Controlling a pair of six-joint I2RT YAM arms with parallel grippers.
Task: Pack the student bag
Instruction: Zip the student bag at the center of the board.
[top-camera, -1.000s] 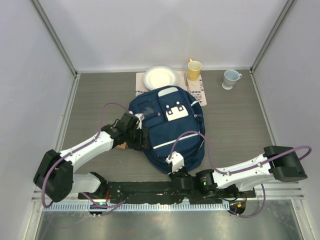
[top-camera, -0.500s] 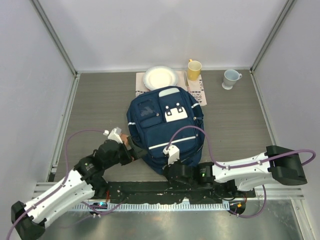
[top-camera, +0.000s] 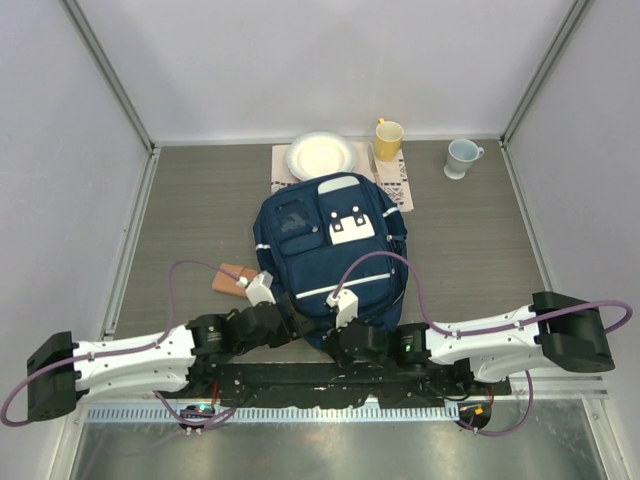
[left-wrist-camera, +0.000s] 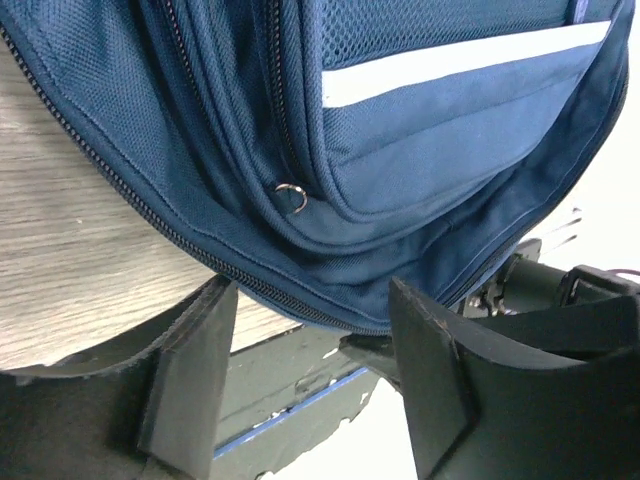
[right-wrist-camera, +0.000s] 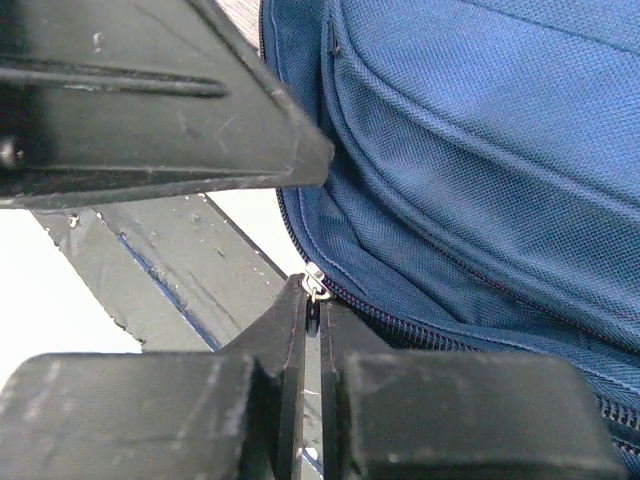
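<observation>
The student bag (top-camera: 330, 245), navy with thin white stripes and a white patch, lies flat mid-table. Its near edge and zipper (left-wrist-camera: 250, 285) are between the fingers of my left gripper (left-wrist-camera: 310, 370), which is open. From above, the left gripper (top-camera: 285, 325) sits at the bag's near-left corner. My right gripper (right-wrist-camera: 313, 305) is shut on the metal zipper pull (right-wrist-camera: 317, 282) at the bag's near edge (right-wrist-camera: 450, 200). From above, the right gripper (top-camera: 340, 335) is right beside the left one.
A brown flat item (top-camera: 232, 278) lies on the table left of the bag. Behind the bag are a white plate (top-camera: 321, 155), a yellow mug (top-camera: 388, 138) on a patterned mat (top-camera: 397, 187), and a pale blue mug (top-camera: 461, 157). The arms' base rail (top-camera: 330, 385) runs along the near edge.
My left arm has pulled away from the bag's left side and swung to its near edge, leaving the brown item on the table. The right gripper edged left and stays shut.
</observation>
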